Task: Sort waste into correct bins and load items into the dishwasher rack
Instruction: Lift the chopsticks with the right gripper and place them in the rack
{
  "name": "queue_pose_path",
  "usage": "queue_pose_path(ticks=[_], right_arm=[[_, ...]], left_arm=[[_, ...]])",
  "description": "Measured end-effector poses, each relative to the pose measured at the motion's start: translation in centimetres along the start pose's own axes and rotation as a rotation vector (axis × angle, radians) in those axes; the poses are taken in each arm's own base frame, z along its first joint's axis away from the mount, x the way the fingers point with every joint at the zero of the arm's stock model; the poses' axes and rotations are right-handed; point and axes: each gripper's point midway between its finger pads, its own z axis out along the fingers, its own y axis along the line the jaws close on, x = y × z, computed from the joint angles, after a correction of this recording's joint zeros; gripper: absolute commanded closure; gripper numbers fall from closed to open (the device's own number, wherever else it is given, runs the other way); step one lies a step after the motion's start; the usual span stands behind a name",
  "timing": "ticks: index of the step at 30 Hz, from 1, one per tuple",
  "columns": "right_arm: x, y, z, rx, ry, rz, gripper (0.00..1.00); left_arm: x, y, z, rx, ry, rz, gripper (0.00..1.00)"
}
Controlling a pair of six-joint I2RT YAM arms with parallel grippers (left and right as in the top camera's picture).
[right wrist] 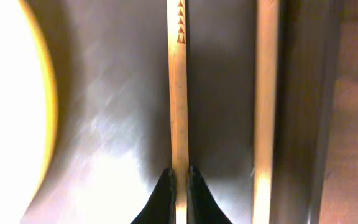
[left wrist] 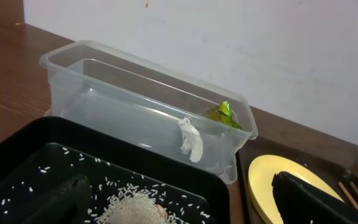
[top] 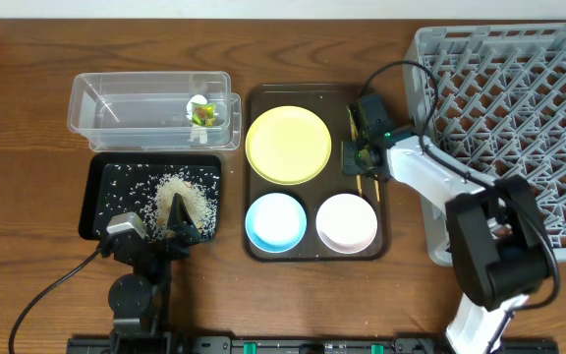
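At three o'clock of the pale-yellow plate [top: 288, 145], on the brown serving tray [top: 379, 206], your right hand [right wrist: 179, 182] is clamped on one wooden chopstick [right wrist: 178, 93]; the second chopstick [right wrist: 266, 93] lies just beside it. Your left hand [top: 153, 228] hangs, fingers apart, over the rice [top: 187, 197] in the black tray [top: 101, 211].

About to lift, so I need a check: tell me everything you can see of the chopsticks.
The chopsticks are two thin, pale wooden sticks lying parallel and apart, flat on the dark brown tray, beside the yellow plate. One bears small dark triangle marks; the right gripper pinches that one. The other lies untouched near the tray's rim.
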Motion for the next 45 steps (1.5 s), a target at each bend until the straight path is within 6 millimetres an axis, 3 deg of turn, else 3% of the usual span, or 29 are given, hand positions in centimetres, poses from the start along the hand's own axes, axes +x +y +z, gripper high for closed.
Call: queue_pose_path(ticks=[4, 6, 10, 14, 18, 21, 24, 29, 30, 32, 35, 37, 39, 42, 45], right_arm=[[-1.2, 0.4, -4.3, -0.059, -0.061, 0.012, 0.99], [-3.1, 0.1, -8.4, -0.095, -0.157, 0.026, 0.99], [-6.0, -2.7, -15.9, -0.108, -0.342, 0.034, 0.99], [-7.2, -6.2, -18.9, -0.055, -0.430, 0.000, 0.99], [-8.5, -9.7, -19.2, 0.012, -0.467, -0.025, 0.99], [-9.9, -11.2, -18.3, 0.043, -0.494, -0.034, 0.99], [-11.0, -11.9, -16.4, 0.072, -0.496, -0.053, 0.99], [-11.1, -13.3, -12.2, 0.135, -0.431, -0.076, 0.98], [-10.9, -13.5, -11.5, 0.143, -0.414, -0.080, 0.91], [-10.7, -13.7, -10.9, 0.152, -0.399, -0.085, 0.59], [-10.5, -13.8, -11.2, 0.160, -0.395, -0.088, 0.54], [-9.9, -13.4, -11.6, 0.156, -0.377, -0.091, 0.57], [-8.7, -12.0, -12.2, 0.118, -0.344, -0.106, 0.76], [-6.9, -8.4, -13.4, 0.020, -0.308, -0.145, 0.77], [-4.8, -4.5, -13.8, -0.065, -0.254, -0.174, 0.67]], left_arm=[[0.0, 0.0, 0.0, 0.000, 0.000, 0.000, 0.05], [0.0, 0.0, 0.0, 0.000, 0.000, 0.000, 0.05], [0.0, 0.0, 0.0, 0.000, 0.000, 0.000, 0.05], [0.0, 0.0, 0.0, 0.000, 0.000, 0.000, 0.05], [0.0, 0.0, 0.0, 0.000, 0.000, 0.000, 0.05], [0.0, 0.0, 0.0, 0.000, 0.000, 0.000, 0.05], [0.0, 0.0, 0.0, 0.000, 0.000, 0.000, 0.05], [0.0, 0.0, 0.0, 0.000, 0.000, 0.000, 0.05], [0.0, 0.0, 0.0, 0.000, 0.000, 0.000, 0.05], [0.0, 0.0, 0.0, 0.000, 0.000, 0.000, 0.05], [0.0, 0.0, 0.0, 0.000, 0.000, 0.000, 0.05], [0.0, 0.0, 0.0, 0.000, 0.000, 0.000, 0.05], [0.0, 0.0, 0.0, 0.000, 0.000, 0.000, 0.05], [0.0, 0.0, 0.0, 0.000, 0.000, 0.000, 0.05], [0.0, 0.0, 0.0, 0.000, 0.000, 0.000, 0.05]])
